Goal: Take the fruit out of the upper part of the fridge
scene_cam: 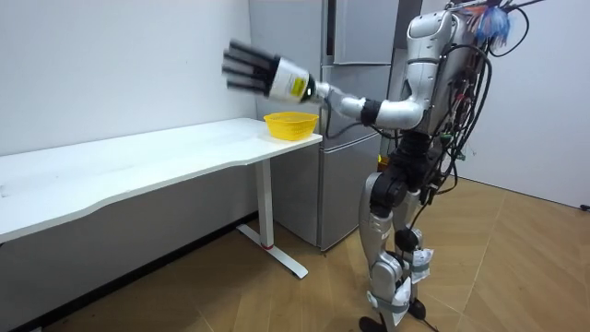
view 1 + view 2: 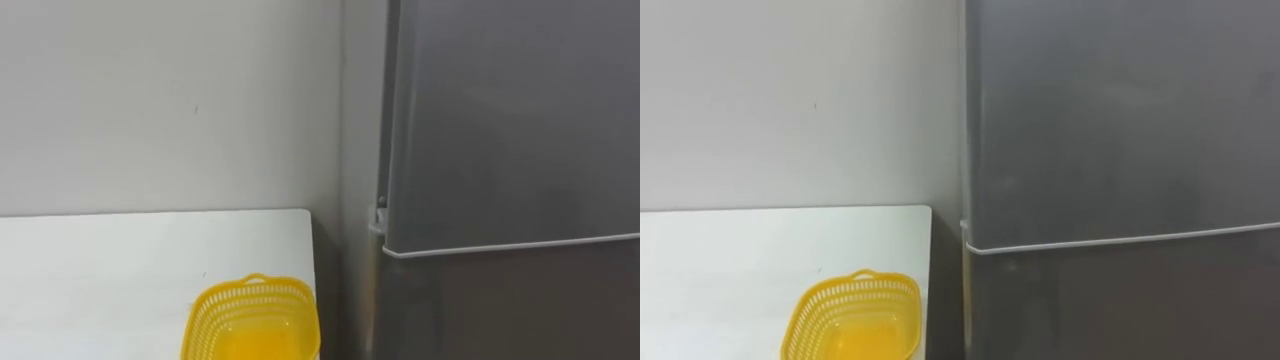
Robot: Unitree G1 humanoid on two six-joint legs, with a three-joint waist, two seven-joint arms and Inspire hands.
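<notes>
**Step in Hand: Approach to the Upper Fridge Door**

Stands at the end of the bench (image 1: 184, 152), facing the fridge (image 1: 355, 37). Holds the left hand (image 1: 263, 74) raised out to the robot's left, fingers straight and roughly parallel, carrying nothing.

**Stage**
- Judged as early on: opening already begun.
- Finds the upper door (image 2: 520, 120) slightly ajar, directly above the lower door (image 2: 520, 310).
- Presumes the item to be behind the slightly open upper door; cannot tell what it is.

**Next move**
- Bring a hand across to the upper door and find a grip on it.
- Shows no handle on the door face, so expect to hook fingertips round an edge.
- Note the small bracket (image 2: 380, 207) at the seam on the bench side. Probably a hinge, so try the opposite edge first.
- Leave room for the door to swing.

**Surroundings and obstructions**
- Note the yellow basket (image 2: 255, 320) on the bench corner nearest the fridge, apparently empty; a likely drop-off point.
- Avoid sweeping the raised arm down through the basket.
- Mind the narrow gap between bench and fridge.
</notes>
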